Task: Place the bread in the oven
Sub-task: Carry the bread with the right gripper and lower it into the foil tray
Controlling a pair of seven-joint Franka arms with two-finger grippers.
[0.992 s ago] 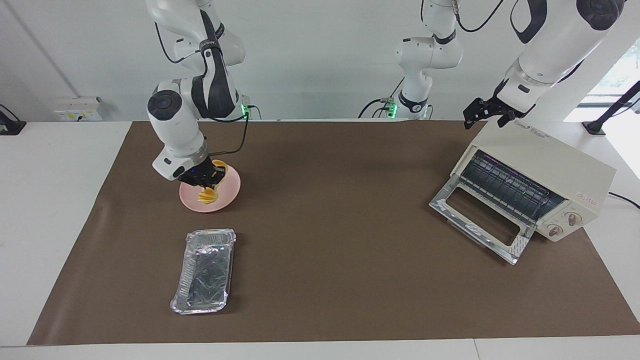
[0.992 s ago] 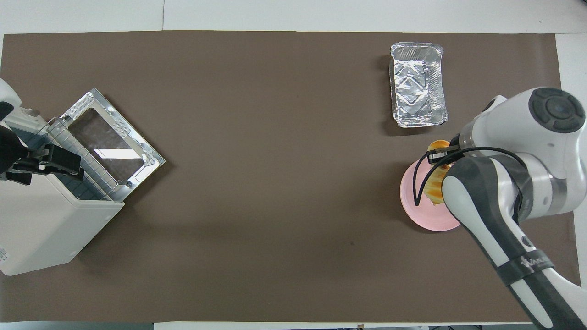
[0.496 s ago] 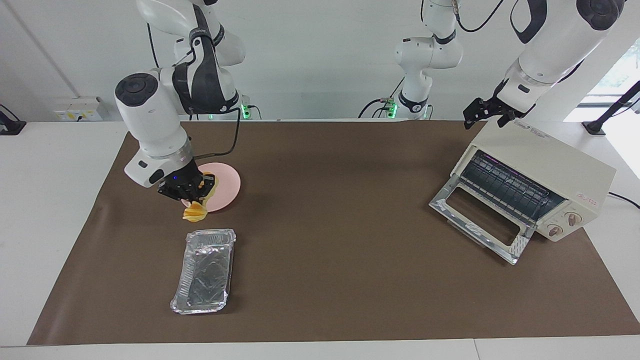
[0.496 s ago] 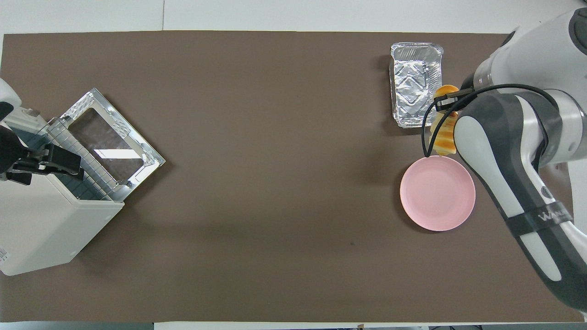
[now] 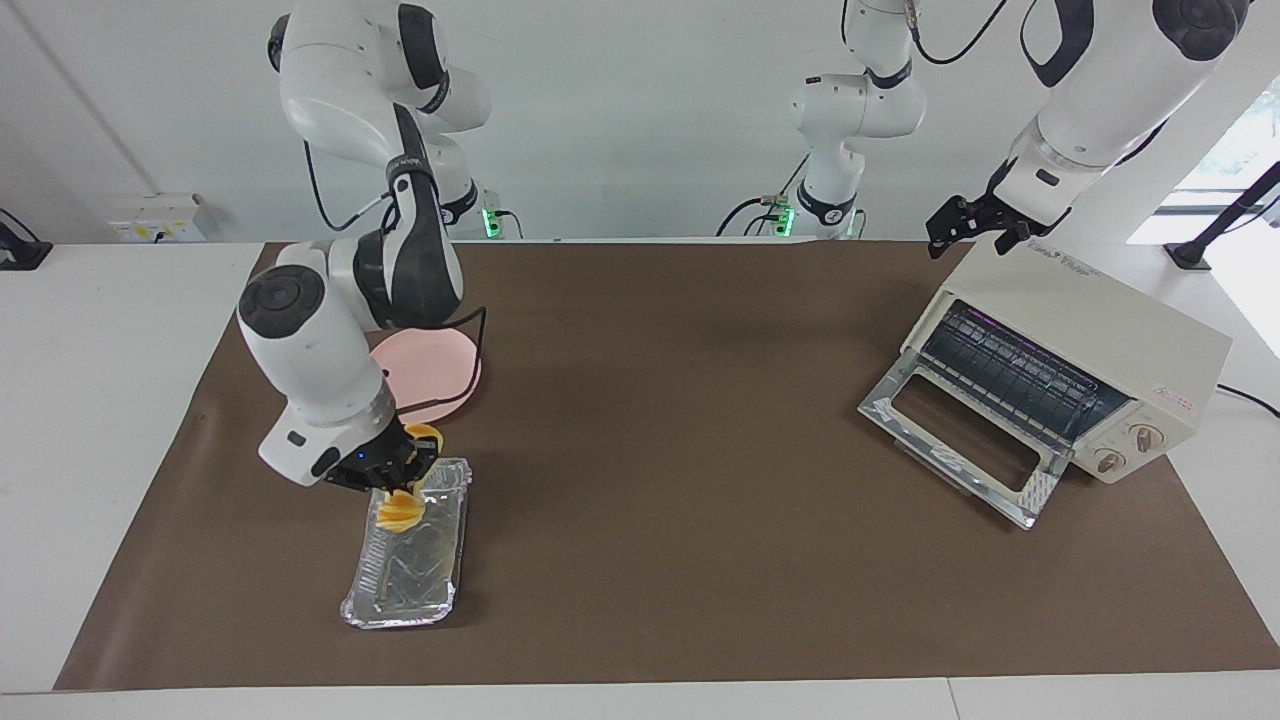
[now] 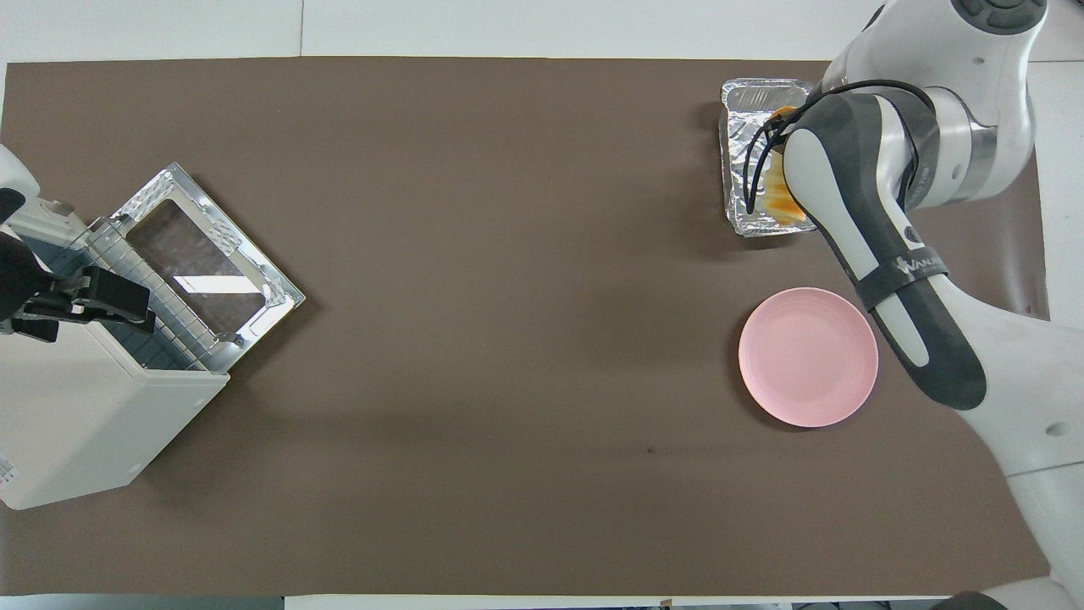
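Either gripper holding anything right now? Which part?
The right gripper is shut on the bread, gripping its upper end so it hangs over the foil tray. The left gripper, open over the oven, holds nothing.

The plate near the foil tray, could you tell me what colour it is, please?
The plate is plain pale pink, with no pattern; it shows best in the overhead view.

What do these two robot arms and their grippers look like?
Both arms are glossy white with rounded joints and dark grey-black sections. A thin black cable loops along the right arm to its black right gripper. The black left gripper looks angular, on a white wrist.
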